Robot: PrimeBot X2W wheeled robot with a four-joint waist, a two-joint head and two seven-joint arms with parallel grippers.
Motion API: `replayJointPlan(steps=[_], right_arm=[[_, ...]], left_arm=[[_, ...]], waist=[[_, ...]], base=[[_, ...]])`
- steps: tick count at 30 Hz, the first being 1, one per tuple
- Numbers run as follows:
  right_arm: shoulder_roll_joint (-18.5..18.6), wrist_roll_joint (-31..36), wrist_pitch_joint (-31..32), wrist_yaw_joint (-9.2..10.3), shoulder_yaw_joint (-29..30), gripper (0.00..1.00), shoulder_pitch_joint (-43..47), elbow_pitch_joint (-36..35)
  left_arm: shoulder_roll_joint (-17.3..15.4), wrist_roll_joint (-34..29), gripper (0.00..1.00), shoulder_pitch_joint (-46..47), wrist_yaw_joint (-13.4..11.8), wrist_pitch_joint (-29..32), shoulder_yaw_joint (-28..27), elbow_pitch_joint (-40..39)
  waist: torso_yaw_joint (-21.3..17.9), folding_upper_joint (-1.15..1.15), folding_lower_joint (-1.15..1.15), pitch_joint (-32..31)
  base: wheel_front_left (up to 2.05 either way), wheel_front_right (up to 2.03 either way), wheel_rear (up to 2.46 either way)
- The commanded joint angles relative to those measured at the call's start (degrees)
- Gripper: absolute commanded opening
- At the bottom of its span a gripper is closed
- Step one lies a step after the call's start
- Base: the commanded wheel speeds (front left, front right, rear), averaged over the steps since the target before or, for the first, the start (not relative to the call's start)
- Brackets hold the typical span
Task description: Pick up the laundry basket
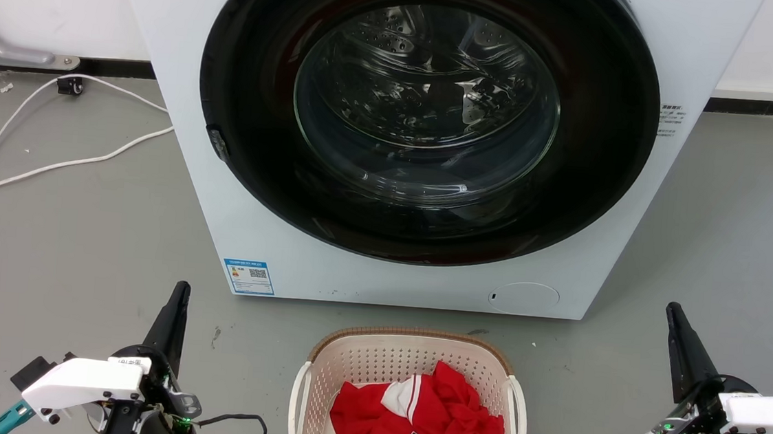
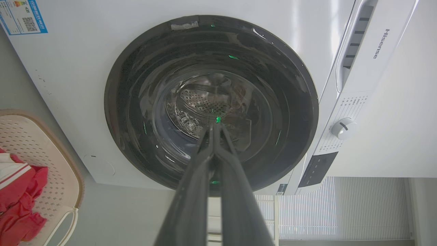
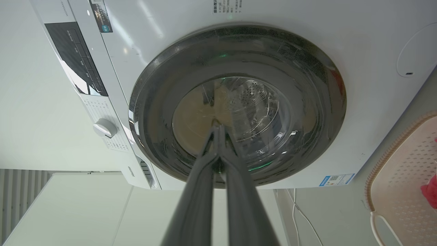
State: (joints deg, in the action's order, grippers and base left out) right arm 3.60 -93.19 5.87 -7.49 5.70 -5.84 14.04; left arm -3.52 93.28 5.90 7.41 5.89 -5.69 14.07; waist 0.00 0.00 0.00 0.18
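- The washing machine is a white front-loader standing on a grey floor. Its round dark door is closed, and the steel drum shows through the glass.
- The laundry basket sits on the floor just in front of the washing machine, below the door and roughly centred on it, with a narrow strip of floor between the two.
- The basket is cream perforated plastic with a brown woven-look rim. One white loop handle is on its left side and another on its right; nothing grips either.
- A crumpled red garment with white trim lies inside the basket, on the side away from the washing machine.
- The left gripper hovers in front of the washing machine, off its lower left corner and well apart from the basket. It points at the machine, and the left wrist view shows its two dark fingers pressed together at the tips with nothing between them.
- The right gripper hovers off the washing machine's lower right corner, also clear of the basket. In the right wrist view its fingers are likewise closed tip to tip on nothing.
- A blue label is stuck near the washing machine's lower left corner.
- A white cable trails across the floor to the left of the washing machine.
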Motion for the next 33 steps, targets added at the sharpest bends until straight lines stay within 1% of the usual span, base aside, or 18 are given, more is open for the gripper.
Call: replayJointPlan(steps=[1,33], right_arm=[[-0.2,0.2,0.2,0.00,0.1,0.00,-0.7,0.1],[-0.4,0.5,0.5,0.00,0.4,0.00,-0.7,0.1]], left_arm=[[0.0,-0.3,0.00,0.6,0.2,0.1,-0.1,0.1],[0.3,-0.6,0.00,0.6,0.2,0.4,-0.5,0.1]], waist=[[0.0,0.00,0.00,0.0],[0.0,0.00,0.00,0.0]], base=[[0.00,0.00,0.00],[0.00,0.00,0.00]])
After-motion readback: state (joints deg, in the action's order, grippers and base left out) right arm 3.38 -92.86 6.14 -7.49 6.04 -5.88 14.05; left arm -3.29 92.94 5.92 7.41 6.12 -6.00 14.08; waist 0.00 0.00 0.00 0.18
